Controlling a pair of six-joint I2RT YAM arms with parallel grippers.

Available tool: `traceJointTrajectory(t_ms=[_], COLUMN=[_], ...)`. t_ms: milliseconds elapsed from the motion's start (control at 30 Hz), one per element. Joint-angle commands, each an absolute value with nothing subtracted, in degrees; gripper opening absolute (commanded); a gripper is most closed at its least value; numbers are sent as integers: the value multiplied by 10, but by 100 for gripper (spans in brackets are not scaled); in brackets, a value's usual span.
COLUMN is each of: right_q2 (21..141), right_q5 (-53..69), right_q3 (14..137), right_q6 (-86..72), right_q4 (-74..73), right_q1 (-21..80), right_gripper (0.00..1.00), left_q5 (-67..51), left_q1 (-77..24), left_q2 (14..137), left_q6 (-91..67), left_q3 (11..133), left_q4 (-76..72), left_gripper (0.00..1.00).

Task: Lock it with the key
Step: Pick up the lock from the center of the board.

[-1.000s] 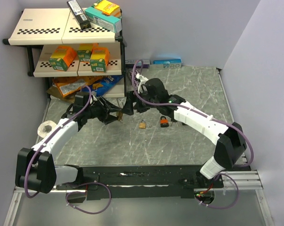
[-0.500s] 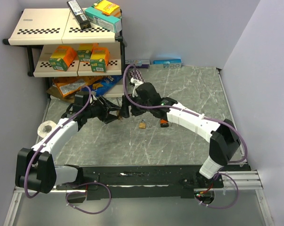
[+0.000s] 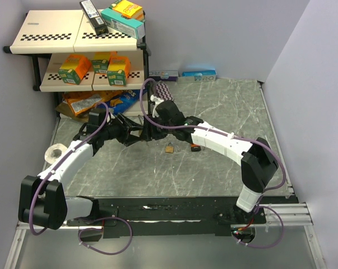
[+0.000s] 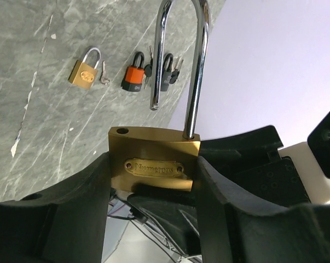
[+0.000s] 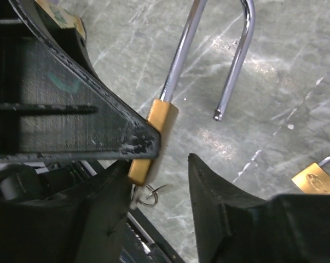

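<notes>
My left gripper (image 4: pixel 154 162) is shut on the body of a large brass padlock (image 4: pixel 154 167), held off the table with its steel shackle (image 4: pixel 197 66) swung open. In the right wrist view the padlock (image 5: pixel 154 134) shows edge-on, with a key ring (image 5: pixel 149 194) hanging from its lower end; the key itself is mostly hidden. My right gripper (image 5: pixel 159 167) is open around that lower end and ring, its right finger (image 5: pixel 208 186) clear of them. From above, the two grippers (image 3: pixel 136 134) (image 3: pixel 149 130) meet left of the table's centre.
A small brass padlock (image 3: pixel 169 148) with a key, an orange padlock (image 3: pixel 194 147) and a black padlock (image 4: pixel 166 76) lie on the marble table. A shelf (image 3: pixel 79 50) with boxes stands at the back left, snack bags (image 3: pixel 96 101) beneath it, a tape roll (image 3: pixel 56 152) at the left.
My right arm has swung left up to the padlock in the left gripper, and its jaws have narrowed around the key end. The left arm has stayed put.
</notes>
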State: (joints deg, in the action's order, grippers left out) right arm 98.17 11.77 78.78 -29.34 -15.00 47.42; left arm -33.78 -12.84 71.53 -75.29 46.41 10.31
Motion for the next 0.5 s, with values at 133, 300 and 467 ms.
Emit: traceJointTrajectory(t_ms=[133,300,467], right_q2=[1012,1010,992], right_q5=[115,112,115], right_q3=[831,831,817], right_q6=[-314,-312,-310], right_q4=[-132,-129,-130], right_q1=[478,478,469], right_gripper=[43,21,0], left_q5=[-362,-361,-345], left_q1=[-134,-134,-134], left_q2=[703,705,703], left_q6=[-794,-795,-770], left_q3=[485,484,487], left_q4=[47,49,79], left_gripper=[1,1,22])
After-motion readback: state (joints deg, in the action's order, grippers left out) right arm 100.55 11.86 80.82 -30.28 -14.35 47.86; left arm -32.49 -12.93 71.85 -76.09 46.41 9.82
